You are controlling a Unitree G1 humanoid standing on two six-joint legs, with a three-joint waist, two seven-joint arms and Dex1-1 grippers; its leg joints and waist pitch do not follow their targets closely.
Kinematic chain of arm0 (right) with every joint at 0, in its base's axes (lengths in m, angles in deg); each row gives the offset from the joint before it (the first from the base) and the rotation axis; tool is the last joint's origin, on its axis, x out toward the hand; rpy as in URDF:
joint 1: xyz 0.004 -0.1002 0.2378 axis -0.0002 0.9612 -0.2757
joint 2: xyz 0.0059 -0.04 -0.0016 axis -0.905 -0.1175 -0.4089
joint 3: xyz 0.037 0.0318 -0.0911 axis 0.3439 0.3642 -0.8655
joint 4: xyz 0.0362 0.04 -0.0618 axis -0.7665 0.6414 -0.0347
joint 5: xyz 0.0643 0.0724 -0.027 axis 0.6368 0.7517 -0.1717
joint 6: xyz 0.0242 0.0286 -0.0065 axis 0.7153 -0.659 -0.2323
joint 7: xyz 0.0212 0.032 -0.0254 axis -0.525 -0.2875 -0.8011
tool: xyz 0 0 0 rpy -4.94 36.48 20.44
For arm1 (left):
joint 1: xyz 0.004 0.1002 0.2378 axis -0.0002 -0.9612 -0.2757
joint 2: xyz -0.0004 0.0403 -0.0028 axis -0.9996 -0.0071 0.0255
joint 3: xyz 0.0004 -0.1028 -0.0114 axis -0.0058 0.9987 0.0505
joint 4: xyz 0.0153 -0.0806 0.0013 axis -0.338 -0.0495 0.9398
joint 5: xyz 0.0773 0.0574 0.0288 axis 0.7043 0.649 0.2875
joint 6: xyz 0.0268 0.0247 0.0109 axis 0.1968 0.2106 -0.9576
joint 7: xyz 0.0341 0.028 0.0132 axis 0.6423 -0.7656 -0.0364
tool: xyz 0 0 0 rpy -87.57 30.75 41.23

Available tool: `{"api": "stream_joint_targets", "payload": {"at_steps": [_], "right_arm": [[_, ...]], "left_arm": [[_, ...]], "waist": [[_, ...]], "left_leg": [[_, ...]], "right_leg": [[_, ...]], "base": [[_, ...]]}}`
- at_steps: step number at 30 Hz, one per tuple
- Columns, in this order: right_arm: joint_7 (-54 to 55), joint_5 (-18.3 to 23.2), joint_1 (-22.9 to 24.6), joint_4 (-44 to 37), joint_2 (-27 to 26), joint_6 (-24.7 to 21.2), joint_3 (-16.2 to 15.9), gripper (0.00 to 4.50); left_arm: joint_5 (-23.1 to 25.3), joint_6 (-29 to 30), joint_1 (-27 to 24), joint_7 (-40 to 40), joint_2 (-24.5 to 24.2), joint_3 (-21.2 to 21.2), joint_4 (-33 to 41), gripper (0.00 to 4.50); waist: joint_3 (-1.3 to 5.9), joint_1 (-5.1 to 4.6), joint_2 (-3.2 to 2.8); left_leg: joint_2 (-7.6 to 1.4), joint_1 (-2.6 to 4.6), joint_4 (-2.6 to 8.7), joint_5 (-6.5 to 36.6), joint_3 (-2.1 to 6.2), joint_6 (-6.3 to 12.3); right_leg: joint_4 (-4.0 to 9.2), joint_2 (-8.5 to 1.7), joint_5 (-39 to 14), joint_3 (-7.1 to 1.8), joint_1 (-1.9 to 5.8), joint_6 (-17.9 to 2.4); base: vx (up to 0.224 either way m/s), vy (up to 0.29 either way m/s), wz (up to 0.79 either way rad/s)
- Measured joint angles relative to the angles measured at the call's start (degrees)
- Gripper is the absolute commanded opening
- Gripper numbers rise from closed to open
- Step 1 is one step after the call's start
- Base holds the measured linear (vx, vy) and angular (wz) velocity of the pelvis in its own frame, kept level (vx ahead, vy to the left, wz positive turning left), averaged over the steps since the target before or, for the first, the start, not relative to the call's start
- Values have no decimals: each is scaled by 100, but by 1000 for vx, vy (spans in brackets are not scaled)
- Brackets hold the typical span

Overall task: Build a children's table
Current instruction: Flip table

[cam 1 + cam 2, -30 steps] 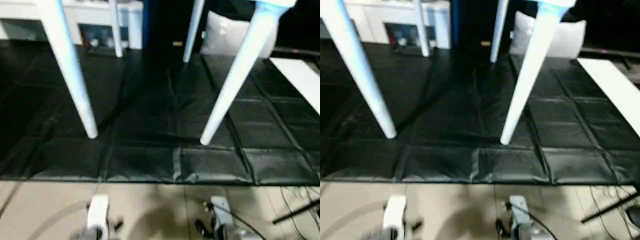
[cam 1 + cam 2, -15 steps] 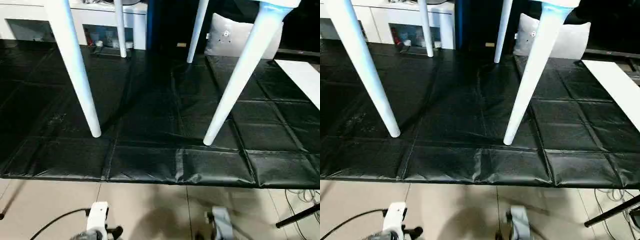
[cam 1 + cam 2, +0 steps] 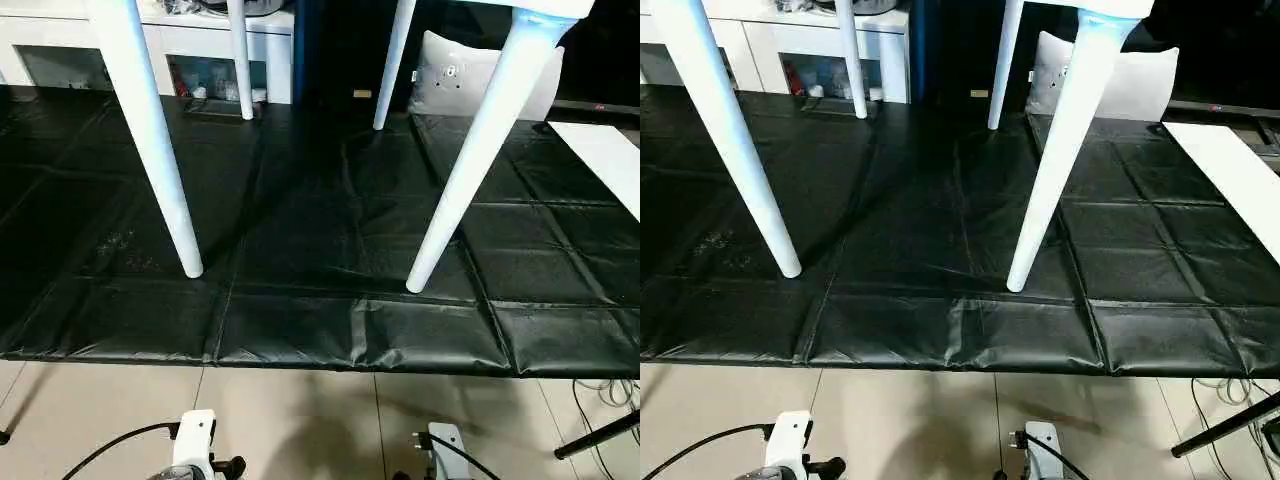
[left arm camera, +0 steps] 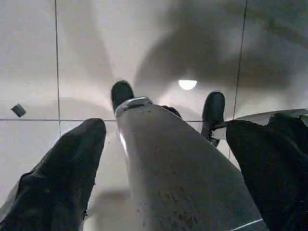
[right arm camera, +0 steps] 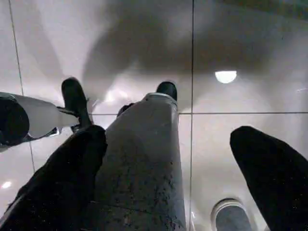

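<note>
On the black mat [image 3: 320,220] the children's table [image 3: 160,170] stands on its four legs [image 3: 470,160], unmoved (only the camera shifted). The left gripper [image 4: 166,130] and right gripper [image 5: 171,134] hang spread and empty, so the build looks finished.

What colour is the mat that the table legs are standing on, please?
Black, with a grid of seams; the mat shows best in the left eye view.
</note>
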State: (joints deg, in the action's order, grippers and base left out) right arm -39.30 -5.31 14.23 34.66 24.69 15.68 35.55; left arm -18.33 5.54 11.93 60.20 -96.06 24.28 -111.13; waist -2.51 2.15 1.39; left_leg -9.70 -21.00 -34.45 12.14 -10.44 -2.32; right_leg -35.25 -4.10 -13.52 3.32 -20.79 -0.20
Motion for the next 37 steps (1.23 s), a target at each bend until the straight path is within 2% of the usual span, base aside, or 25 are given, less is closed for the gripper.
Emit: {"api": "stream_joint_targets", "payload": {"at_steps": [37], "right_arm": [[0,0,1,2,0,0,2,450]], "left_arm": [[3,0,4,-1,1,0,0,443]], "waist": [[-3,-6,-4]], "left_leg": [[0,-4,26,1,-6,-1]], "right_leg": [[28,0,-3,0,-7,4]], "base": [[0,0,0]]}}
